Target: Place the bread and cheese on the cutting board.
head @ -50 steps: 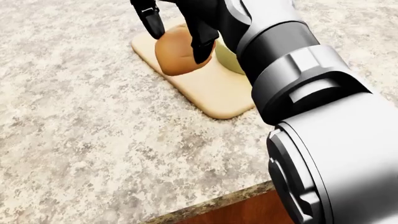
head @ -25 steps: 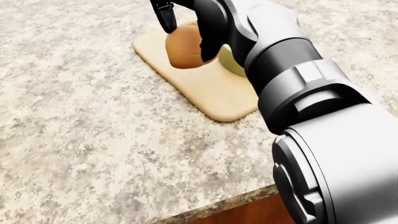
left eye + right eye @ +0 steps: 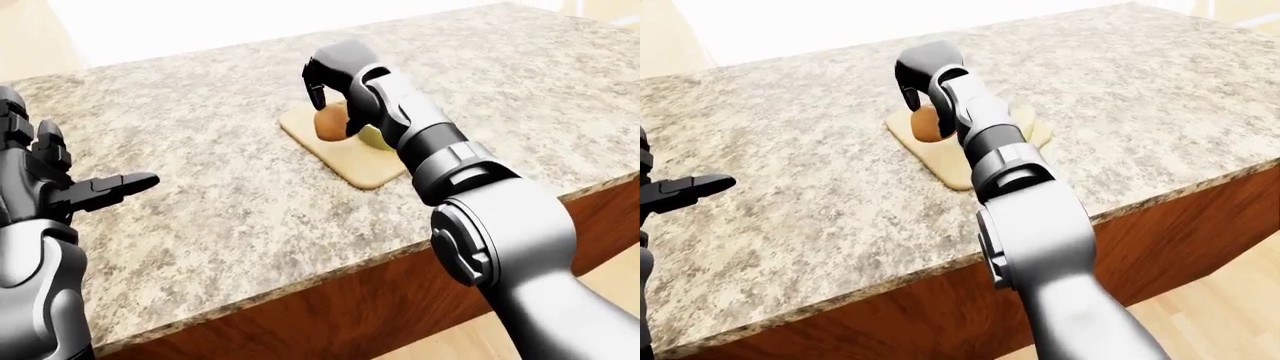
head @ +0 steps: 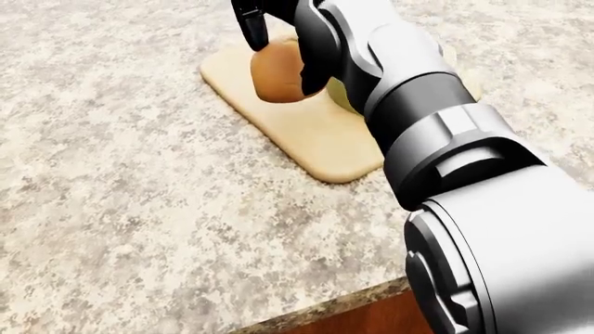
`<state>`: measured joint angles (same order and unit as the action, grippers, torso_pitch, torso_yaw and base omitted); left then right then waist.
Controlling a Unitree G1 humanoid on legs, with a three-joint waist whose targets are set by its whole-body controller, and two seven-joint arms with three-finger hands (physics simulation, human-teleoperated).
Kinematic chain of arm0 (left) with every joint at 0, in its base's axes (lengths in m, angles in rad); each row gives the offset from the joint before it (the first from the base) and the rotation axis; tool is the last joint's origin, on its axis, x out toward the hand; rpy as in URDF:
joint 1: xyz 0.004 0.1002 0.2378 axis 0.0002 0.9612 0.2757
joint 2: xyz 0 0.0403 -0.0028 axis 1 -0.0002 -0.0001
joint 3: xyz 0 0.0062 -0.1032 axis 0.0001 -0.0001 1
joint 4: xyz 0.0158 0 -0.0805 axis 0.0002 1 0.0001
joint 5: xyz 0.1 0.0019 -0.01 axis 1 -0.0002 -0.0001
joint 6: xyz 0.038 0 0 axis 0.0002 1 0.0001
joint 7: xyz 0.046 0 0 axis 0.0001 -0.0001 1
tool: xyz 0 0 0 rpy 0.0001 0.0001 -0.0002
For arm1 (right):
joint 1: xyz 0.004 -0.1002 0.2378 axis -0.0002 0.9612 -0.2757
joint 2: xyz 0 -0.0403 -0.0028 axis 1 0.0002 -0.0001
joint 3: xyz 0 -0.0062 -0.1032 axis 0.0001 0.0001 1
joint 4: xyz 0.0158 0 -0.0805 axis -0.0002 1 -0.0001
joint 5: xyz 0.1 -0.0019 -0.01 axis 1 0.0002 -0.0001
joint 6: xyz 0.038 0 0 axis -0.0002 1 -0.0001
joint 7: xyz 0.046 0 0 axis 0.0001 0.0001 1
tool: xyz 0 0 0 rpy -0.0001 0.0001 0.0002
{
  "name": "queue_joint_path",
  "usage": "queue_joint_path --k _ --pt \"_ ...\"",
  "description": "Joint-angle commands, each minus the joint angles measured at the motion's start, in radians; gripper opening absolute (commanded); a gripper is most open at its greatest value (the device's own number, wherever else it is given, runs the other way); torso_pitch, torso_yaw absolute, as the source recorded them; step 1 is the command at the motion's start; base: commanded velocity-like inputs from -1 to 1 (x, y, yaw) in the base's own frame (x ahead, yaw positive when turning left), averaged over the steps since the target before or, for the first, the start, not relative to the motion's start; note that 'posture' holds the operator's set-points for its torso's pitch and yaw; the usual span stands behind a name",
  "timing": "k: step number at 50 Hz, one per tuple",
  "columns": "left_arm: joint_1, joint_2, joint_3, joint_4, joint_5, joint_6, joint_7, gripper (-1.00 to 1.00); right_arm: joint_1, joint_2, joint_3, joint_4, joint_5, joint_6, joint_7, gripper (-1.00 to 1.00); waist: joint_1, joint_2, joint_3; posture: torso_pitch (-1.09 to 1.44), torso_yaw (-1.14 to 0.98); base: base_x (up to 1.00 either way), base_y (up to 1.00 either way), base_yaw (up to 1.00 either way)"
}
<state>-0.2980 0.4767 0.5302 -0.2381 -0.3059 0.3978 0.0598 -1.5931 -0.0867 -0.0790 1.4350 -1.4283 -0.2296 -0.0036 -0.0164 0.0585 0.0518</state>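
Your right hand (image 3: pixel 328 94) reaches across the counter (image 3: pixel 220 195) in the left-eye view, its dark fingers curled down around the bread (image 3: pixel 330 124). You have the brown loaf clamped between them, over the upper-left part of the cutting board (image 3: pixel 360 165). Just right of the bread, a pale yellow piece of cheese (image 3: pixel 372 139) peeks out from behind your forearm; it lies on the board. Your left hand (image 3: pixel 60 187) hangs at the left edge of this view, well apart from the board, with its fingers spread and one finger stretched toward the right. It holds nothing.

Looking down in the head view, your right arm fills the right side. The fingers (image 4: pixel 248 28) sit at the top edge, one on the left of the bread and another dark finger along its right side. The bread is at the board's upper end, and you cannot tell from here whether it touches the board or hangs just above it. The board lies slantwise on the speckled stone, its lower right corner bare.

From the right-eye view, the board shows to the left of your forearm, with the bread under the hand and the cheese showing on the right of the arm. The counter's wooden side (image 3: pixel 1200 225) runs below the stone edge, above a pale floor (image 3: pixel 1230 300).
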Motion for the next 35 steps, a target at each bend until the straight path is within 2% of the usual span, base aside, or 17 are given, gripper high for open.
queue_joint_path --k 1,18,30,31,32,34,35 --pt "-0.02 0.019 0.014 -0.034 0.001 -0.031 0.002 1.0 -0.038 -0.006 -0.004 -0.041 0.004 0.005 -0.02 -1.0 0.0 0.008 -0.028 0.0 0.0 0.0 0.0 0.0" --pt "-0.015 0.012 0.011 -0.035 0.005 -0.034 0.0 1.0 -0.011 -0.01 -0.012 -0.04 -0.01 0.025 -0.064 -1.0 0.002 0.006 -0.03 0.0 0.0 0.0 0.0 0.0" --pt "-0.014 0.01 0.012 -0.035 0.007 -0.034 0.0 1.0 0.003 -0.013 -0.014 -0.04 -0.015 0.048 -0.01 -1.0 0.004 0.004 -0.03 0.0 0.0 0.0 0.0 0.0" --pt "-0.014 0.01 0.011 -0.035 0.007 -0.034 0.0 1.0 0.002 -0.013 -0.015 -0.04 -0.014 0.049 -0.008 -0.95 0.004 0.004 -0.031 0.0 0.0 0.0 0.0 0.0" --pt "-0.014 0.009 0.011 -0.035 0.007 -0.034 0.0 1.0 0.002 -0.013 -0.016 -0.04 -0.013 0.051 -0.002 -0.69 0.004 0.004 -0.031 0.0 0.0 0.0 0.0 0.0" --pt "-0.015 0.01 0.011 -0.034 0.007 -0.034 0.0 1.0 -0.003 -0.014 -0.016 -0.04 -0.013 0.051 0.0 1.0 0.005 0.003 -0.032 0.0 0.0 0.0 0.0 0.0" --pt "-0.015 0.01 0.011 -0.033 0.007 -0.035 0.0 1.0 -0.005 -0.015 -0.017 -0.04 -0.013 0.049 0.002 1.0 0.005 0.003 -0.031 0.0 0.0 0.0 0.0 0.0"
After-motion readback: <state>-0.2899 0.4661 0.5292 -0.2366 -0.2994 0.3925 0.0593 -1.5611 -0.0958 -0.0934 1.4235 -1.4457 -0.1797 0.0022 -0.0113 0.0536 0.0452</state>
